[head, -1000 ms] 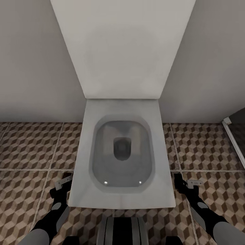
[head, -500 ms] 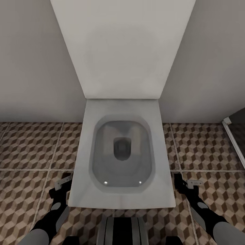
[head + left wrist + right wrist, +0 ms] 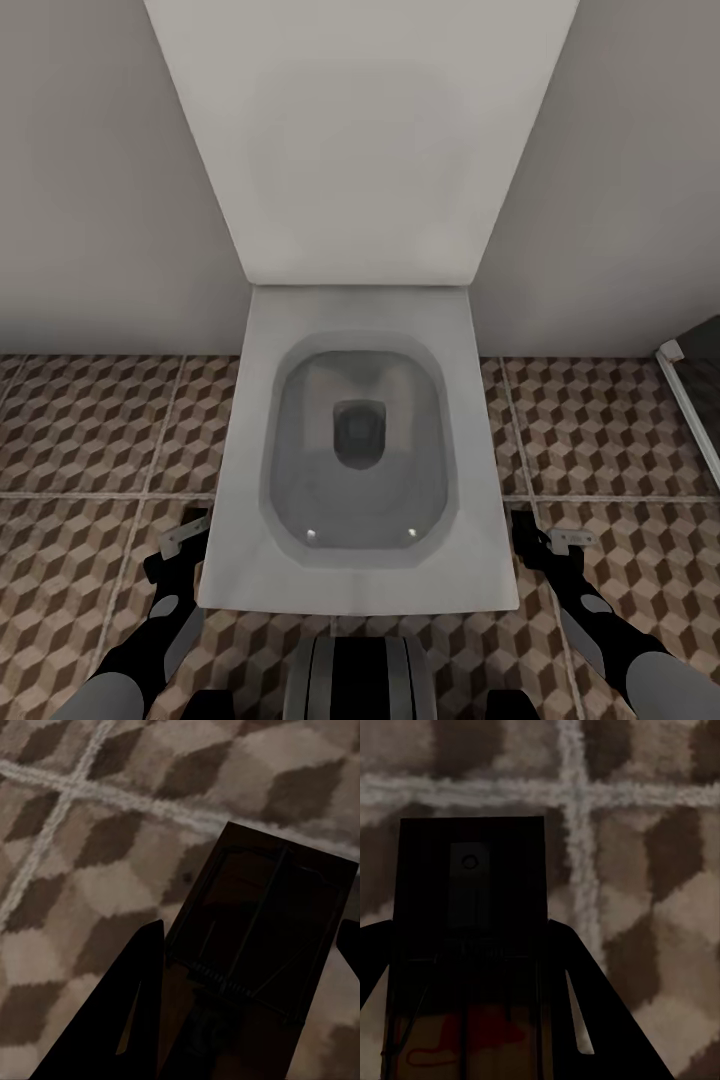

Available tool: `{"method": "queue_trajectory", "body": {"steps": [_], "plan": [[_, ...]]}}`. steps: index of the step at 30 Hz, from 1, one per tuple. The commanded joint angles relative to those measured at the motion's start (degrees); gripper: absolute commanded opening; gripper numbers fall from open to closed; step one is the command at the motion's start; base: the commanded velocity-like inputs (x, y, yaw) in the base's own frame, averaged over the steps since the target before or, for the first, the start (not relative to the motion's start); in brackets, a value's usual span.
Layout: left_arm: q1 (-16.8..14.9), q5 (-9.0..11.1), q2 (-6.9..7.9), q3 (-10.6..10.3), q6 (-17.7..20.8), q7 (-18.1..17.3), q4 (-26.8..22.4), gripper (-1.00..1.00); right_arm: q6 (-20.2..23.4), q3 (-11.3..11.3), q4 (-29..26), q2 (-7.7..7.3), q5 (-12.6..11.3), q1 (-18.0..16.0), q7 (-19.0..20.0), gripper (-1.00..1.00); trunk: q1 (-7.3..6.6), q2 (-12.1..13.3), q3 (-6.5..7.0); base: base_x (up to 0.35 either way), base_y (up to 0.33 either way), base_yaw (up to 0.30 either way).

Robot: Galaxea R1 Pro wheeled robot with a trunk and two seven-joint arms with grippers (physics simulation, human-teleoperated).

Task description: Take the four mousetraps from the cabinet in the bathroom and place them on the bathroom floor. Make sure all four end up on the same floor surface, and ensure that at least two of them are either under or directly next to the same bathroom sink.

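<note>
Cube-patterned brown, beige and white tiles of the bathroom floor (image 3: 90,430) spread to both sides of a pale grey square-bowled toilet (image 3: 358,460), which stood against a plain grey wall (image 3: 80,180) with its lid raised. Each arm hung low beside the bowl: the left end effector (image 3: 185,538) was clamped on a small flat brown wooden mousetrap with thin dark wire parts (image 3: 262,937), and the right end effector (image 3: 560,538) was clamped on a second such mousetrap (image 3: 472,892), both boards held just above the tiles. No sink was visible, so the step in hand looked like carrying the pair to one; doing it well would mean keeping both grips firm and the boards level while the base turned, then lowering each flat onto the tile rather than dropping it. Room was tight in front, the toilet's rim lying between the arms and near both, so backing away first seemed wise. A dark glass shower edge with a pale frame (image 3: 690,400) bounded the right side; open floor lay to the left.
</note>
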Motion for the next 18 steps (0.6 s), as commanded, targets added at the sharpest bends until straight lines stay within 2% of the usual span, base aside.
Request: {"method": "queue_trajectory", "body": {"steps": [1, 18], "plan": [[0.00, 0.37, 0.01, -0.11, -0.22, 0.07, 0.02, -1.00, -0.20, 0.48, 0.01, -0.04, -0.64, -0.03, 0.01, -1.00, -0.01, -0.01, -0.03, 0.000, 0.000, 0.000], [-0.02, 0.37, 0.01, -0.07, -0.22, 0.07, 0.02, -1.00, -0.20, 0.48, 0.04, -0.05, -0.64, -0.03, 0.01, -1.00, -0.01, -0.01, -0.03, 0.000, 0.000, 0.000]]}}
